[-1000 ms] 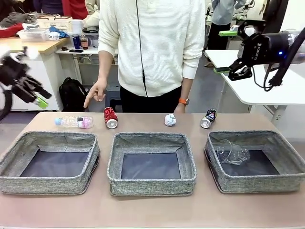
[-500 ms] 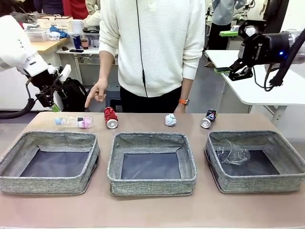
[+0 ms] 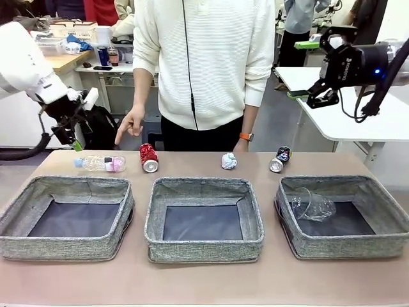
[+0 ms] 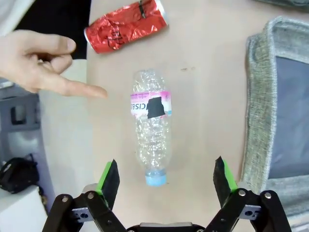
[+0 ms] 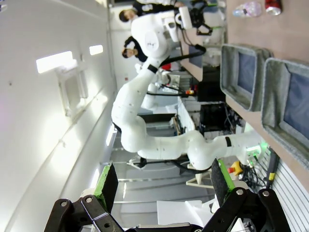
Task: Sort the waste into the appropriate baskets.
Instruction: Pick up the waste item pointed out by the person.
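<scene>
Both sets of jaws stand wide open, empty. Left gripper (image 4: 165,170) hangs over the clear bottle (image 4: 151,126) near a person's pointing hand (image 4: 36,60); right gripper (image 3: 302,69) is raised high.

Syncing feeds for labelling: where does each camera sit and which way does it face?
Front view: fixed on the robot's side, facing the person across the table; both arms show.
Left wrist view: on the left arm, looking down past the open left gripper at the clear bottle, red can.
Right wrist view: raised, rolled sideways, open right gripper toward the left arm.
Front and left wrist share bottle, can.
</scene>
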Tool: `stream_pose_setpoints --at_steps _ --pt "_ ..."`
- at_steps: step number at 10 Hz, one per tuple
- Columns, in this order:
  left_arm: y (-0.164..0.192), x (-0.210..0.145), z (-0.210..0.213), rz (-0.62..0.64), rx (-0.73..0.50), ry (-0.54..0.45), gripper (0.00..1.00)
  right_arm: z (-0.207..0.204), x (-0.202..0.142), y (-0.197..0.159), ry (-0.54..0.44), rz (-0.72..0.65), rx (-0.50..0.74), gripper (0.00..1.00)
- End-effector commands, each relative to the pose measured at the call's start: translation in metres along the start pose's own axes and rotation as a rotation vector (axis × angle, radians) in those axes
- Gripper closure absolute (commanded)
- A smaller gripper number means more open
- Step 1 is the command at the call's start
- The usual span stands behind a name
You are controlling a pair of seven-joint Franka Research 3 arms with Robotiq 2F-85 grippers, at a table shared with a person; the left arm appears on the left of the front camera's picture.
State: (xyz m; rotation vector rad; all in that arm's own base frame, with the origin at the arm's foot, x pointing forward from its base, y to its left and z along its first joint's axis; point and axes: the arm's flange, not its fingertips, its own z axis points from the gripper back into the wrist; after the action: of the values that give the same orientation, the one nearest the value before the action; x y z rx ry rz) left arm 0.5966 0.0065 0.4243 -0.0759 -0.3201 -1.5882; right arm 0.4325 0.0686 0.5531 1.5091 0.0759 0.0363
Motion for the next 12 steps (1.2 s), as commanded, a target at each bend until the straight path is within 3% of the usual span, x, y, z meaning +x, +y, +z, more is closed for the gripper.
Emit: stream_pose_setpoints --at_steps 1,5,12 --pt "0.020 0.004 -0.023 0.021 -0.067 0.016 0.00 0.001 -0.001 0.004 -0.007 -0.021 -0.017 0.00" --pt "0.027 -0.001 -0.068 0.057 -0.121 0.072 0.00 0.001 -0.001 0.004 -0.007 -0.021 -0.017 0.00" --pt "0.038 -0.005 -0.108 0.087 -0.133 0.117 0.00 0.001 -0.001 0.004 -0.007 -0.021 -0.017 0.00"
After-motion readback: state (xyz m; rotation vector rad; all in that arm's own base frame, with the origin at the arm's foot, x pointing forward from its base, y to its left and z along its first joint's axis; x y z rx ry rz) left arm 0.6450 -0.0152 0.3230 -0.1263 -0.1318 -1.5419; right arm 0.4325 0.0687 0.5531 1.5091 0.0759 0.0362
